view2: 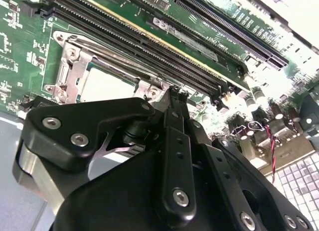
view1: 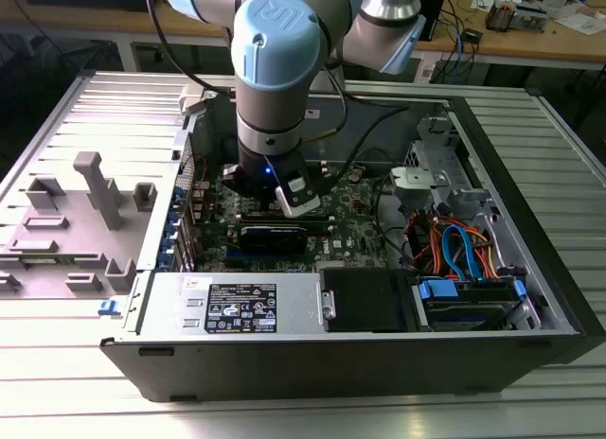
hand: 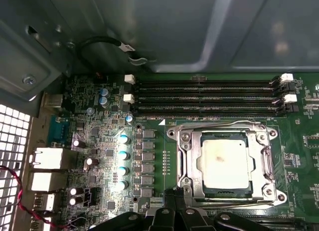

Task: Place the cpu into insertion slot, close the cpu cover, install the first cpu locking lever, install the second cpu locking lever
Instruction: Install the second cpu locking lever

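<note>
The cpu, a dull silver square, lies in the insertion slot on the green board. The cpu cover, a silver frame with a square cutout, lies flat over it. A thin wire lever runs along the socket edge beside the memory slots. My gripper sits low at the socket's edge on the side away from those slots, its black fingers together. In the second wrist view the gripper tips meet by a corner of the cover, beside the cpu. In the exterior view the gripper reaches down into the open computer case.
Long black memory slots lie beside the socket, with a row of capacitors on another side. The grey case wall rises behind. A power-supply box and coloured cables fill the case front. A grey parts fixture stands at the exterior view's left.
</note>
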Available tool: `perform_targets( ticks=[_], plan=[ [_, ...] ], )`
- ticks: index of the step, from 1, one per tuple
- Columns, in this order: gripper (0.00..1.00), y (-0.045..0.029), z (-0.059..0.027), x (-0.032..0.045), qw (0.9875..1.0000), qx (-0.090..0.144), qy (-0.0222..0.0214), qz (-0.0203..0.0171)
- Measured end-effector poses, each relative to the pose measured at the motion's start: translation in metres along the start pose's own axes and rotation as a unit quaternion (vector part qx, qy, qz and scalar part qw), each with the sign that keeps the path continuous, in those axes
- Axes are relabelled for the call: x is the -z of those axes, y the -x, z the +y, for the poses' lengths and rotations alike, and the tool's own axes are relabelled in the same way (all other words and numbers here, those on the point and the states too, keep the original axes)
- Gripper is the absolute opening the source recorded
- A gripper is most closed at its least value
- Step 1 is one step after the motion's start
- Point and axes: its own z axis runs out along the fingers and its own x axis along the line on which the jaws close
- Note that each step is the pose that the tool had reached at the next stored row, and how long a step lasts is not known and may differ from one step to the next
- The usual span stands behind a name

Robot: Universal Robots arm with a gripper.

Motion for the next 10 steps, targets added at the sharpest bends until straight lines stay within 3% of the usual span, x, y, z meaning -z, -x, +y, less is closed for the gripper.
perform_targets(
  ticks=[2,5,10],
  plan=[
    [0.11,-0.0002,0.001,0.0026,1.0,0.0,-0.0028,0.0],
    [0.11,-0.0004,0.0028,0.008,0.9999,-0.001,-0.0119,0.0001],
    [0.11,-0.0008,0.0058,0.0165,0.9998,-0.001,-0.0189,0.0001]
  ],
)
